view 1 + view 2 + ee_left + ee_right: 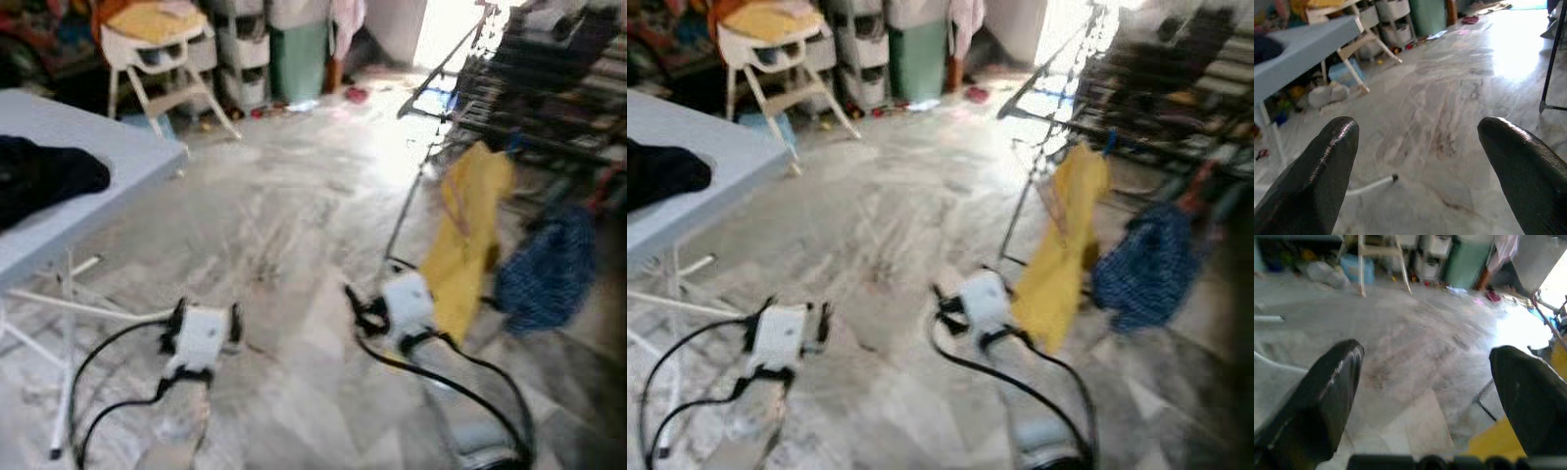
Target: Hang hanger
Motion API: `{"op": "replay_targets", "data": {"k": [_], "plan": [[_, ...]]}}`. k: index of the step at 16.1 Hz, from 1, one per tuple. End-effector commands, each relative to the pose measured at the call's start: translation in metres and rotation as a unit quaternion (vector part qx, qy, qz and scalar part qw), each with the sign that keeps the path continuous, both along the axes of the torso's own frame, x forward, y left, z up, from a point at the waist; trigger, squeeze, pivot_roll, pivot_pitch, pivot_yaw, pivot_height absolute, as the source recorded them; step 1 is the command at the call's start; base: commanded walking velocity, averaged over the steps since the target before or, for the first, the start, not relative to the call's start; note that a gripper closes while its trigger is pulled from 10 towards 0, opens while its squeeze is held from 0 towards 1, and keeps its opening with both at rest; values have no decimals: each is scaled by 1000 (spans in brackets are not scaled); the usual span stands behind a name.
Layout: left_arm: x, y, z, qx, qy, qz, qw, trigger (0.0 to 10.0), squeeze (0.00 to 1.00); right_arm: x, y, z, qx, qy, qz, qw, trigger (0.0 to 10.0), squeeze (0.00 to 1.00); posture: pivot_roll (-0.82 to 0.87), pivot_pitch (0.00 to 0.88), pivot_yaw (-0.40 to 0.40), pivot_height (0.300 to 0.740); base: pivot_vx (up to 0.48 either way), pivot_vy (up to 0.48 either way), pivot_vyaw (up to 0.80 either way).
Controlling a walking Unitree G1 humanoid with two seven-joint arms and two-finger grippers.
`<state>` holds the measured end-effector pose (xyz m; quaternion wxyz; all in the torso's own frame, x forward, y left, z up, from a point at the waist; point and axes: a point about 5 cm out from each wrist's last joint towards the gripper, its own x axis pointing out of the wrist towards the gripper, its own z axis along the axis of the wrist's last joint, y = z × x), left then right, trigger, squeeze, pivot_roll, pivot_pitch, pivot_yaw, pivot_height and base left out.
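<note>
The task looked to be at a late stage, or else waiting for a new round. The left gripper (1415, 161) was held low at the lower left of the head views, and its two black fingers (1317, 171) stood wide apart with nothing between them, only marble floor (294, 196) beyond. The right gripper (1425, 391) was near the lower middle of the frame, close beside a yellow garment (468, 235); its fingers were also spread and empty. No hanger was in either gripper. The yellow garment hung on a drying rack (431, 98) at the right side of the frame, and a blue garment (549, 264) hung beside it, further to the right. Something blue and small showed at the top of the yellow garment in the right eye view, but the picture was too blurred to tell whether it was a hanger hook or a peg. So, as a judgement, one hanger with the yellow garment seemed already placed on the rack, and the right gripper was free of it. At the left edge a grey table (118, 147) carried a black cloth (44, 176), which was possibly the next piece to hang, though no hanger was visible there. A white high chair (162, 49) stood at the upper left, well apart from the work.
</note>
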<state>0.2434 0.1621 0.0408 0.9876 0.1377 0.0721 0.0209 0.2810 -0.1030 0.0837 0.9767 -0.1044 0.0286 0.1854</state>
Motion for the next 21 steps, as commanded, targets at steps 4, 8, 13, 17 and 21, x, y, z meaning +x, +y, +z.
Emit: {"op": "replay_targets", "data": {"k": [4,8,13,17,21], "plan": [[5,1,6,5,-14,9,1000,10000,0,3,2,5,4,-9,2,1000,10000,0,-45,0,2,740,0,0,0],[12,0,10,5,-12,-9,1000,10000,0,-1,5,5,18,-9,11,1000,10000,0,-59,0,50,740,0,0,600],[22,3,15,12,-16,-14,1000,10000,0,1,6,8,20,-19,6,1000,10000,0,-62,0,82,740,0,0,800],[24,5,16,1,-17,-1,1000,10000,0,6,3,10,15,-25,6,1000,10000,0,-67,0,77,740,0,0,800],[22,2,13,-4,-13,-3,1000,10000,0,5,6,9,18,-22,9,1000,10000,0,-67,0,74,740,0,0,800]]}}
